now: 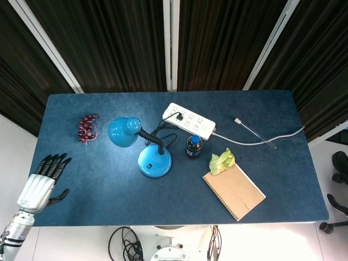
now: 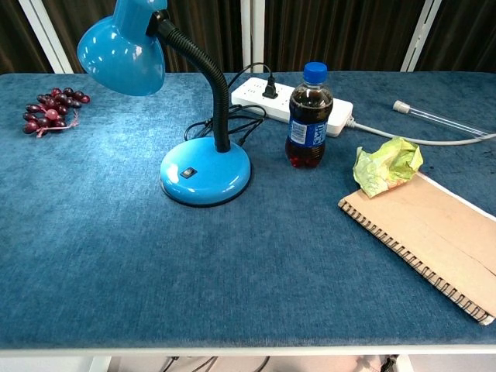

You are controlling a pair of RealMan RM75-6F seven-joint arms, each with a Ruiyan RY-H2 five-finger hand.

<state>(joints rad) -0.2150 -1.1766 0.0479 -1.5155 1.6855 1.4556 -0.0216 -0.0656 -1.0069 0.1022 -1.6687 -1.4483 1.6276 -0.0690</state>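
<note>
One hand over the table, left (image 1: 42, 183), fingers spread, empty; nearest dark-red plastic grape bunch (image 1: 86, 128) looks light, knobbly; grasp by stem.

Your blue table (image 1: 98, 179) carries grapes (image 1: 86, 128), desk lamp (image 1: 154, 161), power strip (image 1: 189, 120), cola bottle (image 1: 193, 147), crumpled wrapper (image 1: 222, 161), notebook (image 1: 234, 190), glass tube (image 1: 254, 131).

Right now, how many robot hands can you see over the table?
1. The left hand hangs over the table's near left corner, fingers spread, holding nothing; the grapes lie nearest. The right hand is off the table, at the head view's right edge.
</note>
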